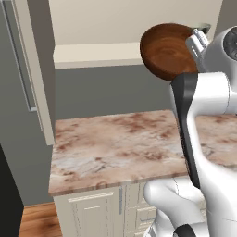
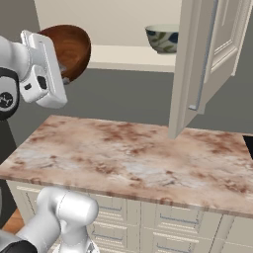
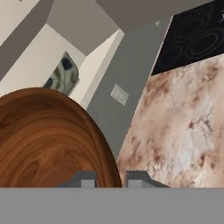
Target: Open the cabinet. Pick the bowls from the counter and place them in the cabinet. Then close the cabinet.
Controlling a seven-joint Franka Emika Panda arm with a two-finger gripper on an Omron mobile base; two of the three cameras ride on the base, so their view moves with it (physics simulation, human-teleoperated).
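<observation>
Aloft, the claw pinches the wooden bowl's rim; ceramic bowl sits shelved.

Arm raised high, forearm reaching up and far from base, wrist bent. Claw lifted well above counter level, jaws nearly closed, pinching rim of wooden bowl, one finger each side.

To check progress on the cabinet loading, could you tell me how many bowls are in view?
2. The wooden bowl is held up in the gripper by its rim, near the cabinet shelf. The ceramic bowl already sits on that shelf.
</observation>
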